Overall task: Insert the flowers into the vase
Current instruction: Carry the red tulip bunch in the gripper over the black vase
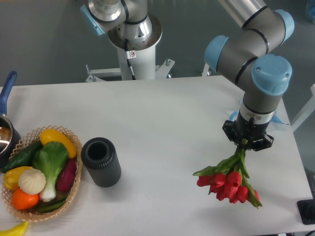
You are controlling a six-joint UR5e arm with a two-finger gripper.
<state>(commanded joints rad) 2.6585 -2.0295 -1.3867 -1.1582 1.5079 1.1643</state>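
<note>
The flowers (229,183), a bunch of red tulips with green stems and leaves, hang heads-down at the right of the table. My gripper (244,144) is shut on their stems and holds them above the table top. The fingers are mostly hidden under the black wrist. The vase (100,162), a short dark grey ribbed cylinder with its round mouth up, stands at the left of the table, far to the left of the gripper and next to the basket.
A woven wicker basket (72,189) with a bok choy (49,161), peppers and other vegetables sits at the front left. A blue-handled pot (7,98) is at the left edge. The robot base (134,54) stands behind the table.
</note>
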